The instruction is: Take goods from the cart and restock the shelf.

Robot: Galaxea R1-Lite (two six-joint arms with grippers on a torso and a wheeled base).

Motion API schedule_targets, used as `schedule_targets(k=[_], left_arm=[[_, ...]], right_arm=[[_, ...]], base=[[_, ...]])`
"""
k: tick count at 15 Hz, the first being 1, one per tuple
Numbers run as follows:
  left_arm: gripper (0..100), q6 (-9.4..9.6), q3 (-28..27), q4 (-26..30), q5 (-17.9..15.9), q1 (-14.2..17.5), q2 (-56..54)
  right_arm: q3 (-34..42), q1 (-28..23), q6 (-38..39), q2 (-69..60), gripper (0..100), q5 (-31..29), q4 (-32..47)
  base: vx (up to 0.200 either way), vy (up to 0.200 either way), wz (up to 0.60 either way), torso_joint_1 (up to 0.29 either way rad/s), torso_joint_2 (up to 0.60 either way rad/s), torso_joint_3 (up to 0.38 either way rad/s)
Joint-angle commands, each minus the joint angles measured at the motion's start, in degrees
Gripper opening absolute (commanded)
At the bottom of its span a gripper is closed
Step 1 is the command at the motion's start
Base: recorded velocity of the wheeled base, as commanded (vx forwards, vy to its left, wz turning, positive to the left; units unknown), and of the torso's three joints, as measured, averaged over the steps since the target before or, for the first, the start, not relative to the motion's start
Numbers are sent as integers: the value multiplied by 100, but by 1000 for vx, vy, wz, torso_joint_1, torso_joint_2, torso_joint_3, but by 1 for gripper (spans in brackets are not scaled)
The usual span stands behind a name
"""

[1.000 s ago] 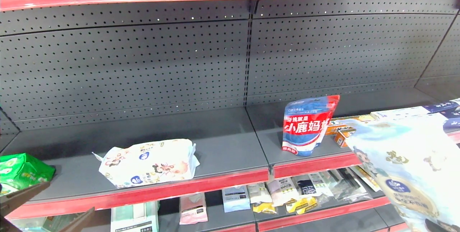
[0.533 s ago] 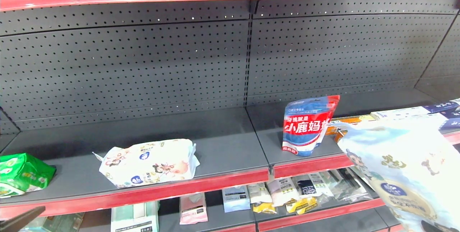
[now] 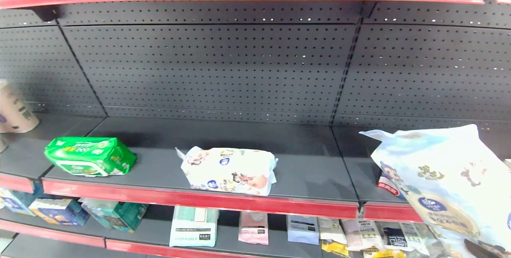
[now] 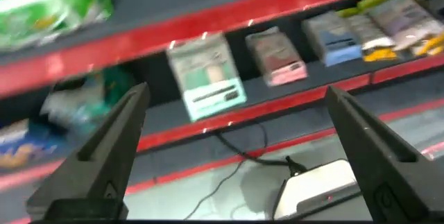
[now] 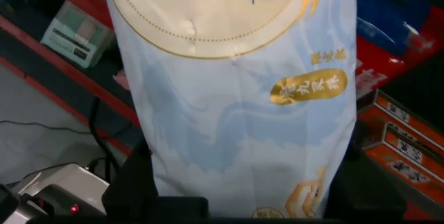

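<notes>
Restocking in progress: the right gripper (image 5: 243, 200) is clamped on a big pale-blue pack (image 3: 443, 186) of soft paper goods. The pack hangs in the lower right of the head view, in front of the red lip of the shelf (image 3: 255, 138) and not yet resting on it.

We judge the pack light for its bulk, soft and squashy under a slick plastic film. It will likely sag away from the grip and could slide if pinched only at a loose corner. A hold across the full body near one end, as here, looks soundest to us. Setting it down flat should keep it from toppling.

The left gripper (image 4: 236, 89) has its fingers spread wide apart and carries nothing.

The head view gives us the layout of the shelf. A green pack (image 3: 90, 156) lies at centre left and a white printed pack (image 3: 227, 170) sits mid-frame at the front lip. Bare board stretches between that pack and the held one.

The right wrist view adds the grip itself. Dark fingers (image 5: 132, 182) press both flanks of the pack at the bottom of the frame, and orange boxes (image 5: 409, 148) lie at the right edge.

The left wrist view looks lower, to packets on the lower shelf (image 4: 208, 78), a black cable and a white device (image 4: 319, 186) on the floor at the bottom of the frame.
</notes>
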Motion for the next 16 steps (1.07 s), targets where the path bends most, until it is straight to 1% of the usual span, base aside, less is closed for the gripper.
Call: schedule_targets(k=[1,4,6,9,10,12,13,14,15,16], left_arm=[[100,6,-13,16,5,-4,-368],[100,6,-13,16,-21,-4,-395],[100,6,-13,16,-21,-4,-412],[100,-3,-13,16,-21,5,-641],[100,-197,-13,16,-4,-4,-825],[100,-460,-5,16,128,14,-1203],[100,-680,13,-1,392,40,-1265],[100,-794,48,-63,708,40,-1265],[100,-944,145,-265,1262,40,-1265],[100,-996,215,-361,1332,40,-1265]], right_arm=[[-11,6,10,31,0,1,-8],[-99,-2,19,40,0,1,1],[-161,-2,19,75,0,-7,1],[-477,6,19,382,0,1,1],[-662,-2,46,769,0,1,-25],[-1057,33,89,1384,0,45,-60],[-1189,33,98,1666,0,45,-69],[-1286,41,89,1824,0,45,-69],[-1435,41,98,2114,0,54,-69],[-1462,41,107,2175,0,54,-69]], base=[[0,0,600,2,2,2],[0,0,600,2,1,2],[0,0,0,0,0,0],[0,0,0,0,0,0],[0,0,0,0,0,0],[0,0,0,0,0,0],[0,0,0,0,0,0],[0,0,0,0,0,0],[0,0,0,0,0,0],[0,0,0,0,0,0]])
